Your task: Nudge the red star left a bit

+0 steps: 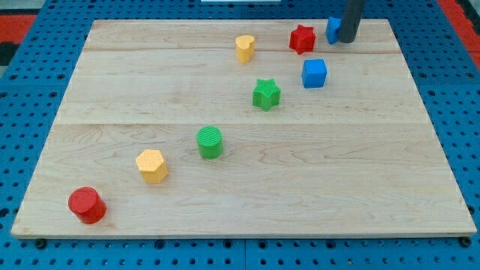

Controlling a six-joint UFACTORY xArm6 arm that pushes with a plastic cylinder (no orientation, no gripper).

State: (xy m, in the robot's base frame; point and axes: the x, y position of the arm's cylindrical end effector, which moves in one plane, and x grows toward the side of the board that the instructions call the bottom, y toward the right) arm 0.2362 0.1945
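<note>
- The red cylinder (pixel 87 205) sits at the lower left of the frame, near the board's bottom edge, well apart from anything the task concerns.
- The yellow hexagonal block (pixel 152 165) lies up and to the right of it, and the green cylinder (pixel 211 142) further along the same rising diagonal, towards the frame's middle.
- The yellow heart-like block (pixel 245 47) stands in the upper middle of the frame. It is the nearest block on the red star's left, with a clear gap of bare wood between the two.
- The green star (pixel 266 94) lies below that gap, lower than the line a leftward push would likely follow.
- The red star (pixel 302 39), the task's thing, sits in the upper right of the frame, near the top edge of the wooden board (pixel 247 217).
- The blue cube (pixel 314 73) is just below and slightly right of the red star, apart from it.
- A second blue block (pixel 331 29), partly hidden by the rod, sits just right of the red star; its shape cannot be made out.
- My tip (pixel 347 40) is at the upper right, touching or just beside that hidden blue block. The rod has no jaws to open or close.
- The deciding relation: the red star lies left of my tip at about the same height in the frame, with the blue block between them, so a straight leftward push would likely carry that block into the star.
</note>
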